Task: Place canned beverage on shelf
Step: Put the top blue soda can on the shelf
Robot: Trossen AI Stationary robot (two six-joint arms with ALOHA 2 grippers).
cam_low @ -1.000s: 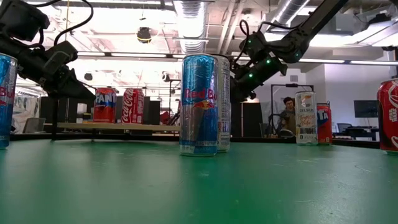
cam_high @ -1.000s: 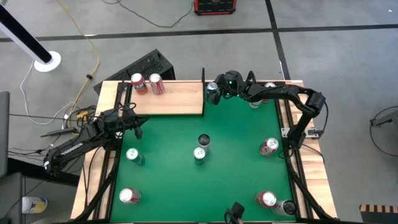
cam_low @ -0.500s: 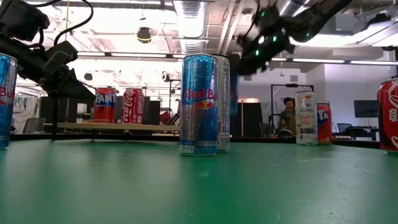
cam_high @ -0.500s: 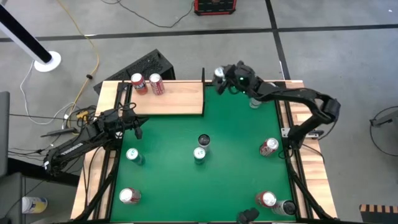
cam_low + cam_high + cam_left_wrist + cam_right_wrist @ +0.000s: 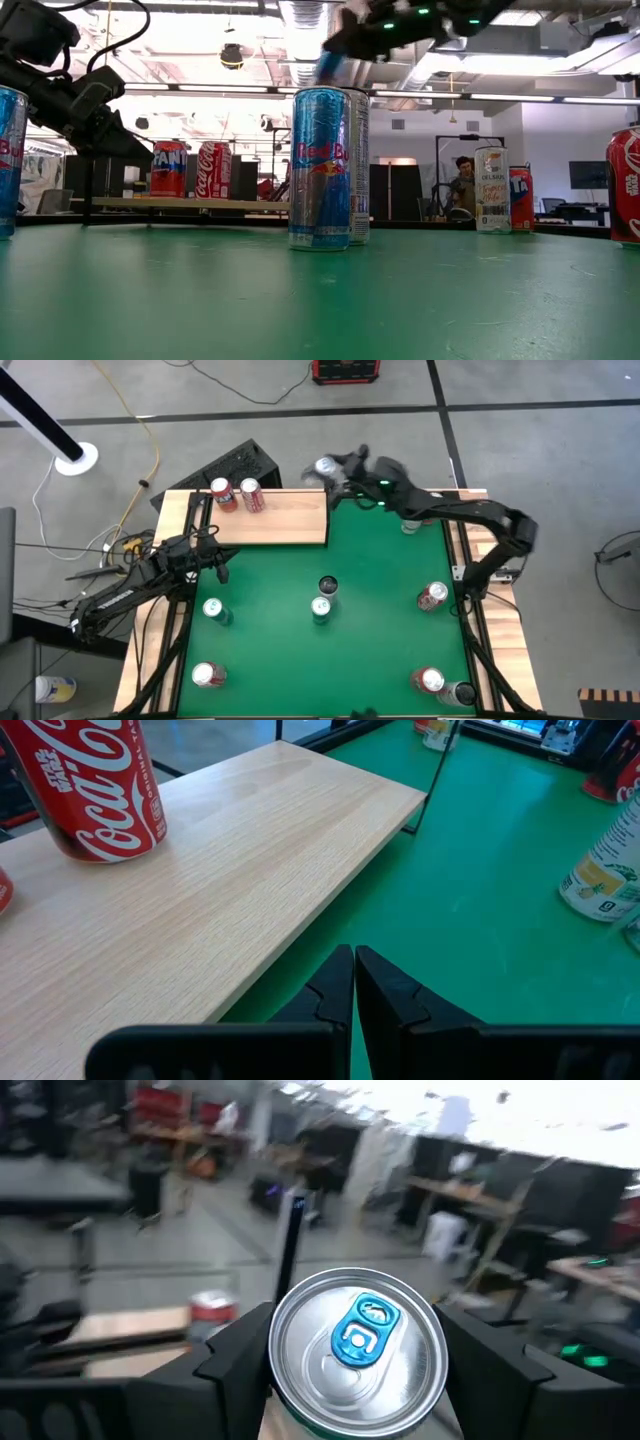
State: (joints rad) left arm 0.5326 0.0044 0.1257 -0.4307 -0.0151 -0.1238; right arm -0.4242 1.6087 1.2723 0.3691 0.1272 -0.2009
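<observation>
My right gripper (image 5: 338, 470) is high in the air just past the far right corner of the shelf (image 5: 270, 517), shut on a silver-topped beverage can (image 5: 357, 1338). The low view shows that can (image 5: 328, 68) as a blue blur well above the table. The shelf is a pale-wood board at the table's far left, with two red cans (image 5: 222, 492) (image 5: 250, 495) standing on its far left end. My left gripper (image 5: 355, 982) waits shut at the shelf's near edge, touching nothing. My right gripper pinches the can between its two fingers, one on each side of the can's wall just below the rim (image 5: 285, 1380). The fingers (image 5: 235, 1355) reach in about level from the table's right side. The can is tilted, top toward my wrist, lifted clear of table and shelf.
Several cans stand about the green table: two in the middle (image 5: 322, 597), two at the left (image 5: 213, 610) (image 5: 207, 675) and several on the right (image 5: 432, 595) (image 5: 430, 680) (image 5: 410, 525). A thin black post (image 5: 327, 480) rises at the shelf's far right corner.
My right gripper has risen a good way with the can and swung toward the table's far left, from beside the shelf's right end to above its far right corner. It has tipped up toward level and stays shut on the can, which has tipped with it.
</observation>
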